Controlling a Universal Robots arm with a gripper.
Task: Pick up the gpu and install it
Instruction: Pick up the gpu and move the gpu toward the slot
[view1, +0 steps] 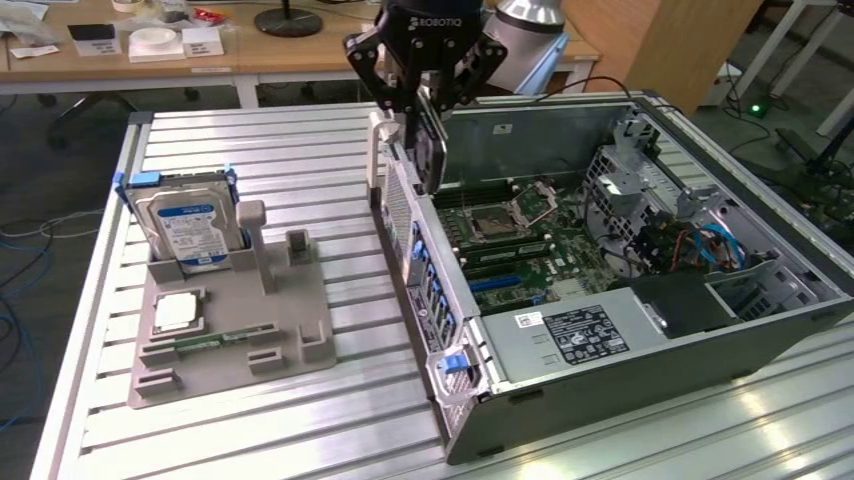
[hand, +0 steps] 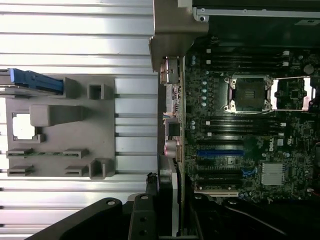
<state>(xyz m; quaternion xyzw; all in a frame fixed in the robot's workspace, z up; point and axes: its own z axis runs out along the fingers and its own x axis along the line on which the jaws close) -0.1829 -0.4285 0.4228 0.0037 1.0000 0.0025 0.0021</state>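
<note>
My gripper (view1: 427, 100) hangs over the back edge of the open computer case (view1: 747, 330), shut on the gpu (view1: 430, 150). The gpu is a thin black card that hangs edge-on from the fingers, its lower end level with the case's rear panel (view1: 414, 250). Inside the case lies the green motherboard (view1: 521, 230). In the wrist view the gripper (hand: 167, 222) holds the dark card (hand: 162, 205) just above the rear panel, beside the motherboard (hand: 240, 125) and its blue slot (hand: 220, 152).
On the exterior view's left a grey fixture (view1: 240, 310) on the slatted metal table (view1: 294, 140) holds the silver hard drive (view1: 187, 225), a processor chip (view1: 176, 312) and a green memory stick (view1: 214, 340). Drive cages and cables (view1: 694, 240) crowd the case's far side.
</note>
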